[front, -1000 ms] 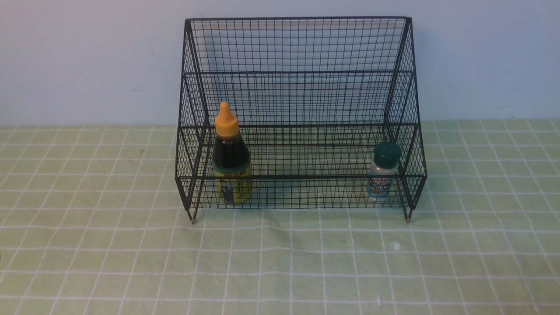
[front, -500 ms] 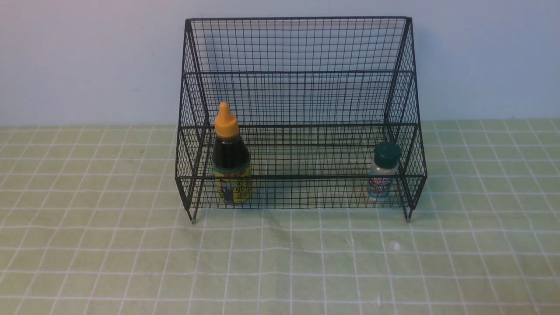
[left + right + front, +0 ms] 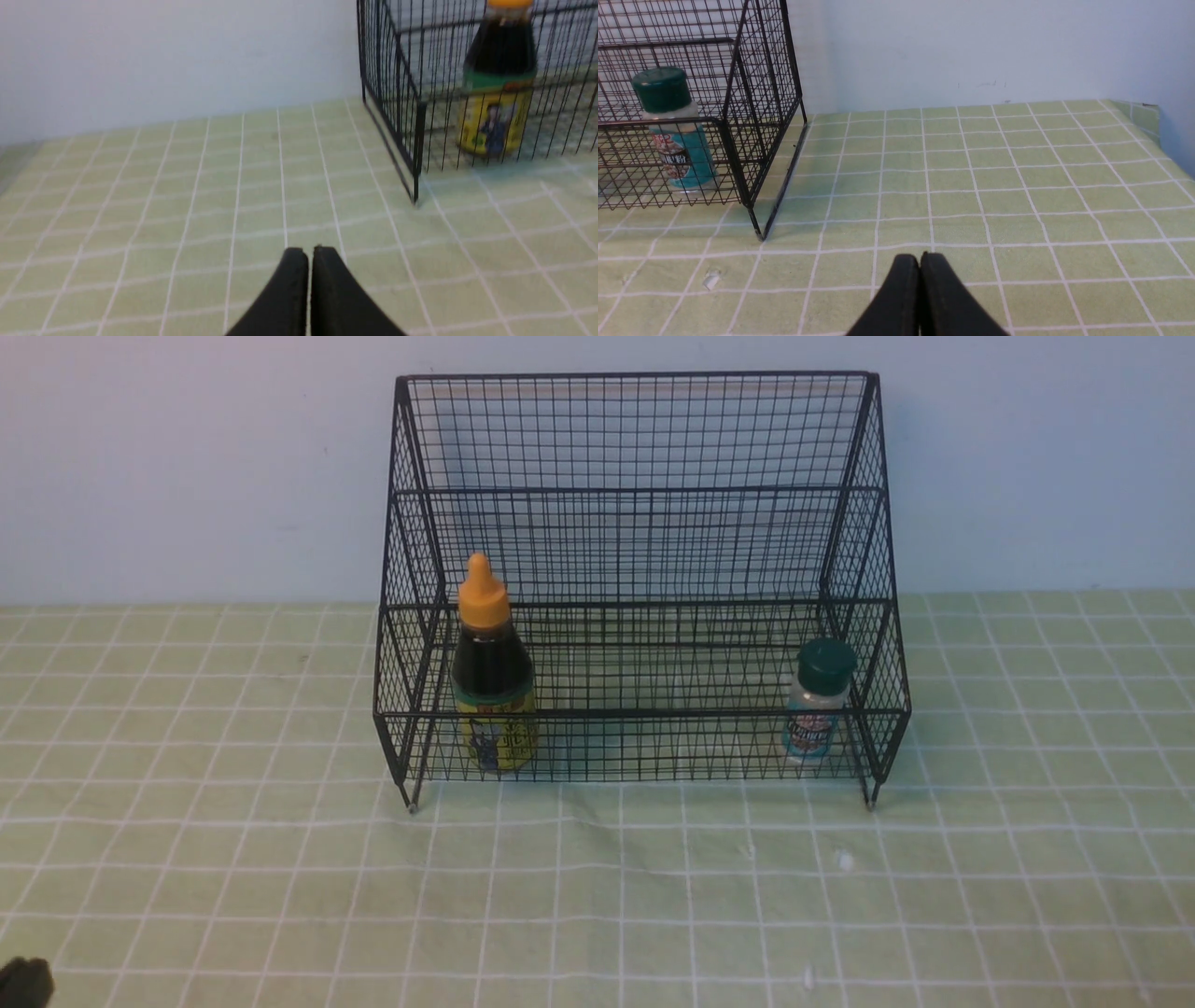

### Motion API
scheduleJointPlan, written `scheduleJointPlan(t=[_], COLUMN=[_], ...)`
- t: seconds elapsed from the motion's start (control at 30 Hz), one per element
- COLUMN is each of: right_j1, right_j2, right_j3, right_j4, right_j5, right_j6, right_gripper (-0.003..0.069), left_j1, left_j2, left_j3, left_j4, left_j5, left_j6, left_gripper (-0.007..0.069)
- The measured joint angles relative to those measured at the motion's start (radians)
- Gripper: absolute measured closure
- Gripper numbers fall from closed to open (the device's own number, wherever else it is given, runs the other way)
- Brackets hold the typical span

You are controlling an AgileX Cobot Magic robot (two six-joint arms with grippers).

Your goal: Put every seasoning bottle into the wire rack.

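Two bottles, one rack, two grippers. Tall dark sauce bottle (image 3: 492, 683) with orange cap and yellow label, upright at the left end of the lower tier of the black wire rack (image 3: 644, 457). Small shaker (image 3: 818, 702) with green lid and teal label, upright at the right end of the same tier, well apart from the sauce bottle. Upper tier bare. Left gripper (image 3: 309, 254) low over the cloth, fingers pressed together, holding nothing, short of the rack's left front corner. Right gripper (image 3: 919, 261) likewise closed tight and empty, off the rack's right front corner. Pale green cloth (image 3: 597, 896) with white grid lines under everything. Plain pale blue wall (image 3: 187, 467) behind.
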Motion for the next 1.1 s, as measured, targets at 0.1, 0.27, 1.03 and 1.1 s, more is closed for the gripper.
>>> scheduleJointPlan(t=[0.1, 0.27, 1.03, 1.1], right_j1=[0.0, 0.0, 0.0, 0.0], right_j2=[0.0, 0.0, 0.0, 0.0], right_j3=[0.0, 0.0, 0.0, 0.0], right_j4=[0.0, -0.001, -0.001, -0.001], right_j5=[0.0, 0.001, 0.001, 0.001], right_j6=[0.0, 0.0, 0.0, 0.0], right_gripper=[0.0673, 0.0673, 0.0673, 0.0673], left_j1=[0.002, 0.002, 0.002, 0.002], left_j2=[0.0, 0.0, 0.0, 0.0], left_j3=[0.049, 0.061, 0.061, 0.061], left_j4=[0.001, 0.001, 0.001, 0.001], left_j5=[0.001, -0.001, -0.001, -0.001], left_j6=[0.0, 0.0, 0.0, 0.0], left_gripper=[0.0631, 0.0631, 0.0631, 0.0631])
